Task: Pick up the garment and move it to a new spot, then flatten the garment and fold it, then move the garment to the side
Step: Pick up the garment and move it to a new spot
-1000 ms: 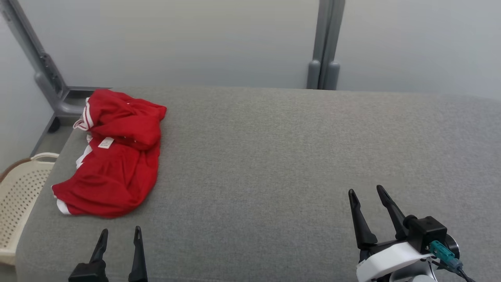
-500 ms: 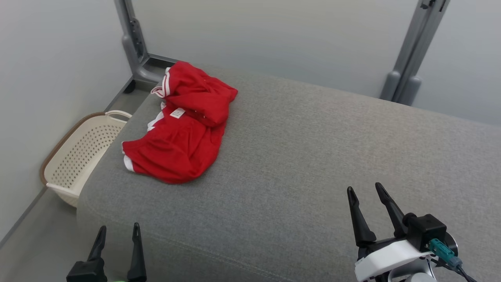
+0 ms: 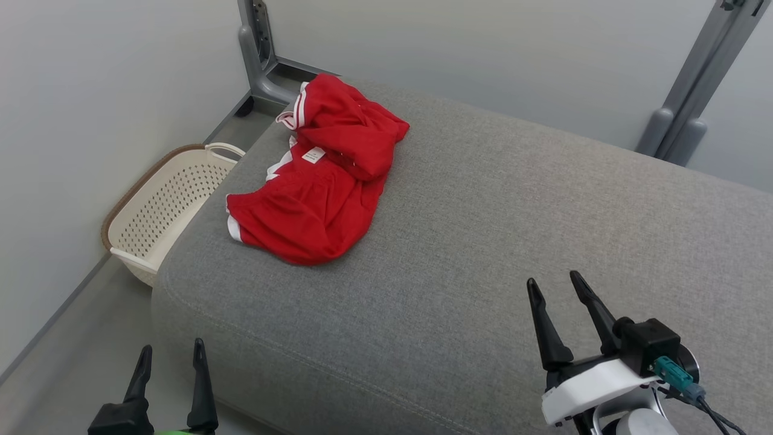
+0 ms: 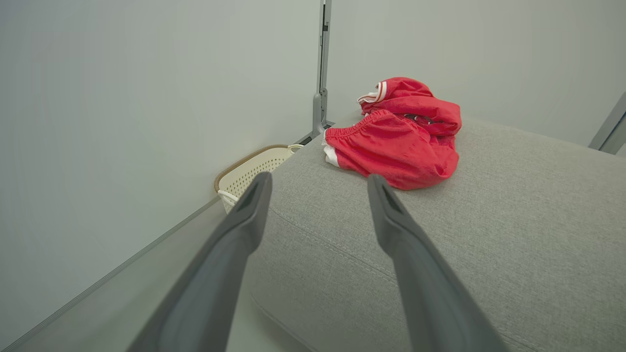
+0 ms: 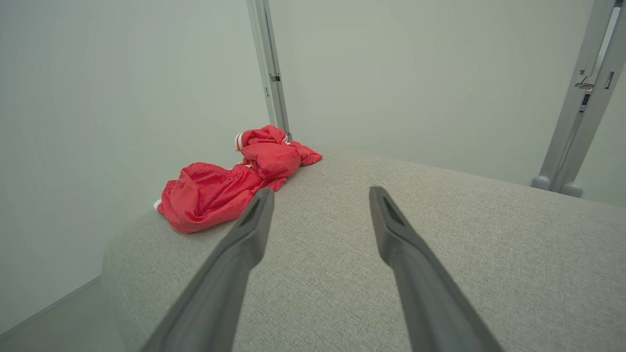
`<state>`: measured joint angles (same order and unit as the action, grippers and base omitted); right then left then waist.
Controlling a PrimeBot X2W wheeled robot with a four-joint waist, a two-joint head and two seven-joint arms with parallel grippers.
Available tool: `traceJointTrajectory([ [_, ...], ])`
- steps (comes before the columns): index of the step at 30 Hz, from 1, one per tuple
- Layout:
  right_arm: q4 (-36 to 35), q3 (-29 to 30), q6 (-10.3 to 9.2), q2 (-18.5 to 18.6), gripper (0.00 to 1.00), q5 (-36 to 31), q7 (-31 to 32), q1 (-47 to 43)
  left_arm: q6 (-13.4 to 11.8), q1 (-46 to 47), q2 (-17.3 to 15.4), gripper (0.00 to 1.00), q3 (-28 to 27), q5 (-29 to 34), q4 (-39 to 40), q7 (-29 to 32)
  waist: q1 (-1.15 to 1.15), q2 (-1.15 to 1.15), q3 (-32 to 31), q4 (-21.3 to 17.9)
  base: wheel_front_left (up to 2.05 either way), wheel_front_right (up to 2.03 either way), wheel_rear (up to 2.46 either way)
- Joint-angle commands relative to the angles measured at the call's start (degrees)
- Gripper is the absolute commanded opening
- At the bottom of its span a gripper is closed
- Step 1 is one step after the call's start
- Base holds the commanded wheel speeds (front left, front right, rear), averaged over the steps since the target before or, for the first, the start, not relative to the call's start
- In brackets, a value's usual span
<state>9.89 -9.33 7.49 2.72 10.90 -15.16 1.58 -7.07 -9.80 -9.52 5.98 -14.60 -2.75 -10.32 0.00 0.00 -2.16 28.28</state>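
The robot has turned its body toward its left side, so the head view has swung round; the red shorts (image 3: 314, 205) have not moved on the bed (image 3: 483, 241). They lie in the same crumpled heap, with the little white tag facing up; only the camera has moved.

The left end effector (image 3: 171, 345) is wide open and holds nothing; the right end effector (image 3: 552, 278) is wide open and empty too. Both stand open just as they did a second ago.

The shorts are well ahead of the left end effector and a bit to its right; they are well ahead of the right end effector and far to its left. Neither one touches them. The left end effector now hangs by the near corner of the bed, partly over the floor; a second ago it was over the bed. The right end effector is above the bed, with bare grey cloth in front of it. A cream basket (image 3: 163, 205) sits on the floor, ahead of the left end effector and to its left; it is just beside the end of the bed.

I think the turn was made to face the shorts; the first job, picking them up, is not yet begun. The left end effector looks best placed to reach forward for them.
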Motion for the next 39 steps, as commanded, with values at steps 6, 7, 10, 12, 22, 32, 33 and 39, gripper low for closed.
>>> traceJointTrajectory([
  [6,-0.63,2.22,0.0,0.3,1.0,-0.15,-0.12,-1.73,1.86,4.24,-2.68,1.0,-0.08,-0.85,0.57,2.92,0.0,0.0,-0.42,-0.64,0.0,0.0,0.0],
  [7,-0.83,2.31,0.0,0.27,1.0,-0.24,-0.12,-1.72,2.08,5.13,-3.24,1.0,-0.22,-1.11,0.59,3.78,0.0,0.0,-0.25,-1.13,0.0,0.0,0.0],
  [10,-1.08,2.66,0.0,0.3,1.0,-0.53,-0.12,-1.79,2.13,8.4,-3.92,1.0,-0.34,-1.59,1.72,6.91,0.0,0.0,0.45,-2.8,0.0,0.0,0.0],
  [12,-1.25,2.84,0.0,0.3,1.0,-0.62,-0.12,-1.58,2.43,10.31,-4.67,1.0,-0.82,-2.15,2.06,8.86,0.0,0.0,1.0,-4.04,0.0,0.0,0.0],
  [22,-1.75,3.32,0.0,0.29,1.0,-1.68,-0.12,0.66,4.71,20.02,-8.03,1.0,-3.38,-6.19,-4.86,15.08,0.0,0.0,5.25,-10.7,0.0,0.0,0.0],
  [32,-2.35,2.87,0.0,0.28,1.0,-3.85,-0.12,4.69,6.09,28.98,-9.19,1.0,-4.7,-8.85,-15.95,16.03,0.0,0.0,12.8,-16.61,0.0,0.0,0.0],
  [33,-2.42,2.69,0.0,0.29,1.0,-4.09,-0.12,5.26,6.17,29.74,-9.2,1.0,-4.87,-9.17,-17.19,16.01,0.0,0.0,13.66,-17.19,0.0,0.0,0.0],
  [39,-2.73,2.24,0.0,0.28,1.0,-5.23,-0.12,7.8,6.56,33.82,-8.94,1.0,-5.21,-10.69,-23.69,16.37,0.0,0.0,17.88,-19.7,0.0,0.0,0.0],
])
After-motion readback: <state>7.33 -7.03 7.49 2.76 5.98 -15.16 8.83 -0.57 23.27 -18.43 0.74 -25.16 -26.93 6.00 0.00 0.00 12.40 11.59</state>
